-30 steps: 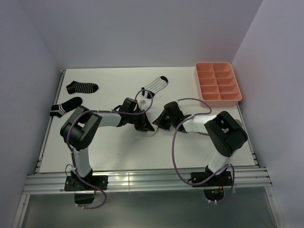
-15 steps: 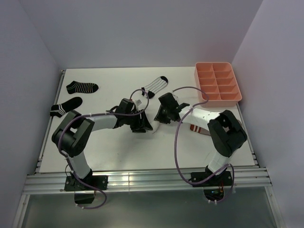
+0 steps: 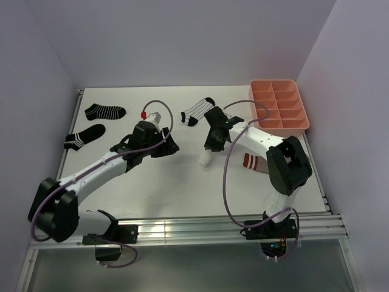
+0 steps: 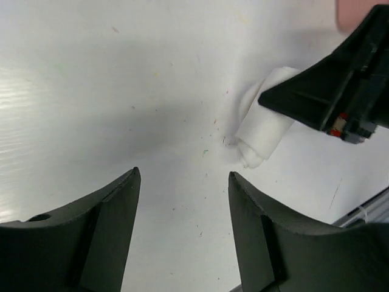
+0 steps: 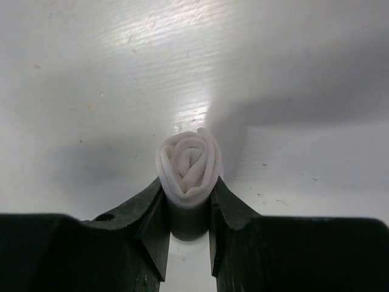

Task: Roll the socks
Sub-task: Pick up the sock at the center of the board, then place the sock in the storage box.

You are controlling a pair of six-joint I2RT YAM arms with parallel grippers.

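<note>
One plain white sock (image 5: 189, 161): soft ribbed knit, wound into a tight spiral roll, pinched end-on in the black right gripper (image 5: 189, 196) over the matte white table (image 5: 91, 73). Left gripper (image 4: 182, 176): jaws spread, empty, the roll held ahead and to its right.

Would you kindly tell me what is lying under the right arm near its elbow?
A sock with a red-and-white cuff lies there; only the cuff end shows beside the right arm, and the arm covers the rest.
</note>
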